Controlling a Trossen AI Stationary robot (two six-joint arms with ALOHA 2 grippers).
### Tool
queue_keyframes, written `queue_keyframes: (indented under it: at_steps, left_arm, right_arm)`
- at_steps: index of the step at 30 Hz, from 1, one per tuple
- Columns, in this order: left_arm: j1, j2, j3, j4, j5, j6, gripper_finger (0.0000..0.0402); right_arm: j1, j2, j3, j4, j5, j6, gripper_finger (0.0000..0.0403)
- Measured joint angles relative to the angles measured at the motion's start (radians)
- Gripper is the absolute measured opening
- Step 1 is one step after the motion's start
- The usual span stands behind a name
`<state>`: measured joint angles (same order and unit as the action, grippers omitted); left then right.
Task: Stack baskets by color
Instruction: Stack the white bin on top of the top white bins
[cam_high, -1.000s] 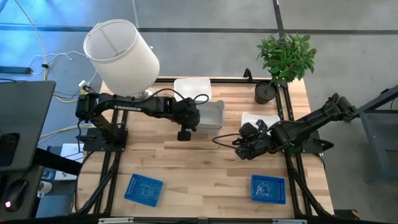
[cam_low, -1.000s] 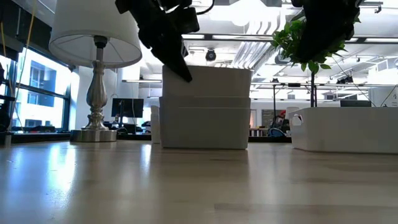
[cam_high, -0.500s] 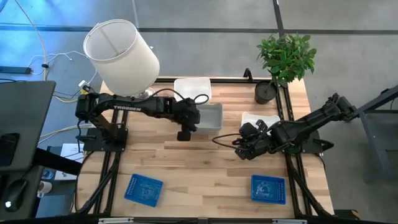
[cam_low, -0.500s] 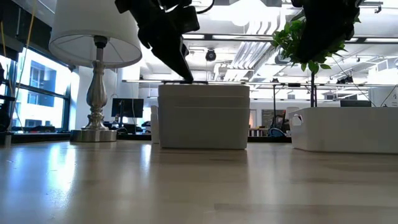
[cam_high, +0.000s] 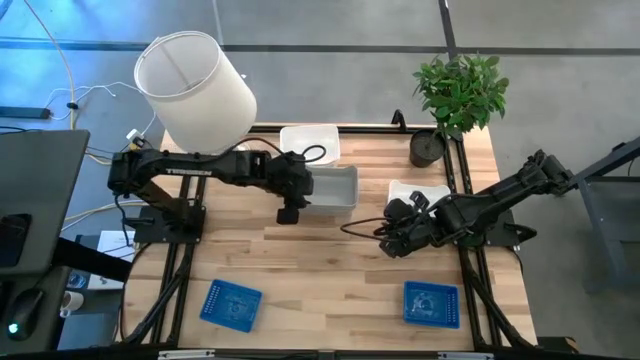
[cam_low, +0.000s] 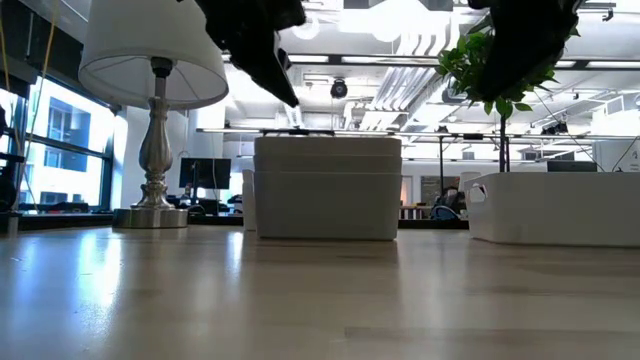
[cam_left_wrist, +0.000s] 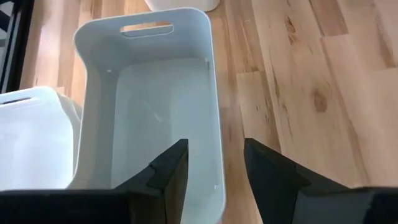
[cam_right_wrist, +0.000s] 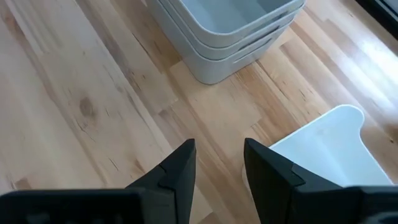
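Observation:
A stack of grey baskets (cam_high: 335, 186) (cam_low: 328, 185) stands on its base on the table's far middle. My left gripper (cam_high: 289, 203) (cam_left_wrist: 214, 177) hangs open just above the stack's left end, its fingers on either side of one long wall without touching it. A white basket (cam_high: 310, 143) lies behind the stack, and another white basket (cam_high: 417, 192) (cam_right_wrist: 323, 149) lies to the right. Two blue baskets (cam_high: 232, 303) (cam_high: 430, 303) lie flat near the front edge. My right gripper (cam_high: 386, 243) (cam_right_wrist: 217, 168) is open over bare wood, right of centre.
A big white lamp (cam_high: 195, 90) (cam_low: 155, 60) stands at the far left corner, and a potted plant (cam_high: 455, 100) at the far right. Bare wood lies between the grey stack and the blue baskets.
My left gripper has opened and let go of the top grey basket. The basket has sunk from a raised, tilted pose to sit level in the stack. The gripper has then risen and drawn back a little toward the table's left edge.

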<state>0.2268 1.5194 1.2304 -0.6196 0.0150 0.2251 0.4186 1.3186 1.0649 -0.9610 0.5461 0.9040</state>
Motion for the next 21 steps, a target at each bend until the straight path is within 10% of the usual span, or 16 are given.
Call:
queue_keyframes:
  at_steps: [21]
  left_arm:
    - [-0.162, -0.178, 0.0, -0.259, 0.0, -0.088, 0.0141]
  right_arm:
    - [-0.061, 0.0, 0.0, -0.006, -0.19, -0.078, 0.0124]
